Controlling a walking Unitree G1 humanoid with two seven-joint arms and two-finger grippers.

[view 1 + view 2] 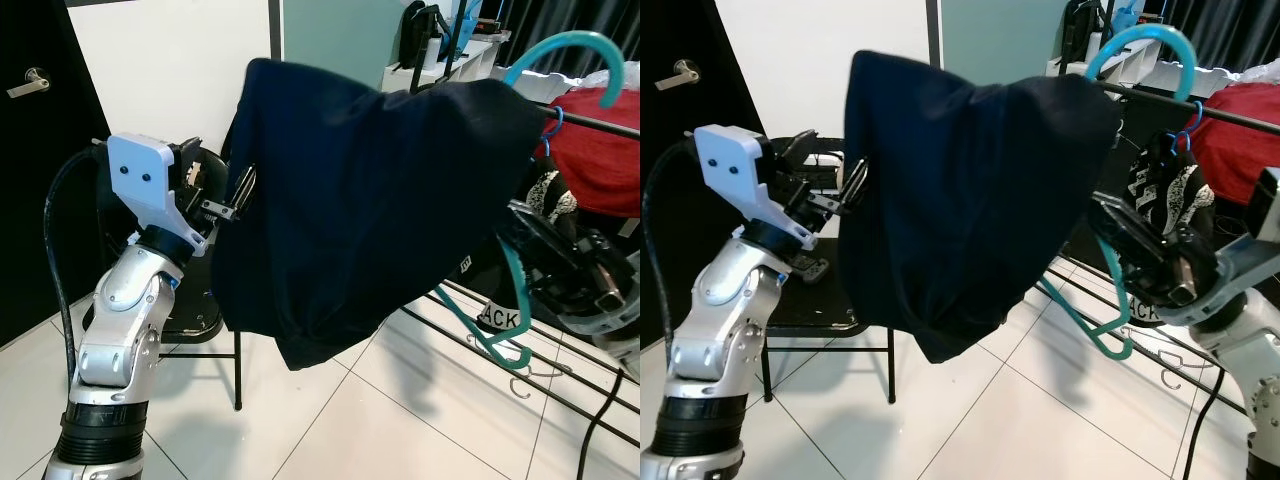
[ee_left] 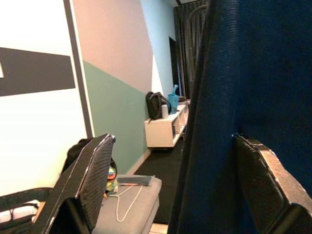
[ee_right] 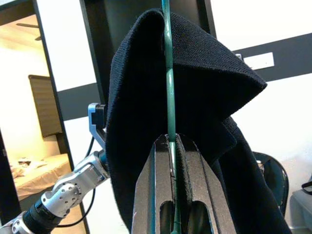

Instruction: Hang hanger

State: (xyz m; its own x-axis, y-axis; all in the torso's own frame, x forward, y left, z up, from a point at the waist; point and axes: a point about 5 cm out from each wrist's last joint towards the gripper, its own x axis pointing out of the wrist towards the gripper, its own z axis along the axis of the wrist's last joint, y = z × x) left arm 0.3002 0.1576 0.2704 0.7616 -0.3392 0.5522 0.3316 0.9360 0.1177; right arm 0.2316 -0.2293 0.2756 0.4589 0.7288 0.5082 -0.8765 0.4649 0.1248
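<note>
Two grippers were engaged — the right gripper (image 1: 1120,232) clamped on the teal hanger (image 3: 168,87), the left gripper (image 1: 232,196) spread wide beside the dark garment (image 1: 370,200) — steadying it near the rail (image 1: 1230,117).

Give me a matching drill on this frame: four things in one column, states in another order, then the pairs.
1. teal hanger
2. dark garment
3. left gripper
4. red cloth

a. open beside the garment's edge
b. pinched in the right gripper
c. draped over the hanger
d. hanging on the rail

Pairs: 1-b, 2-c, 3-a, 4-d
</note>
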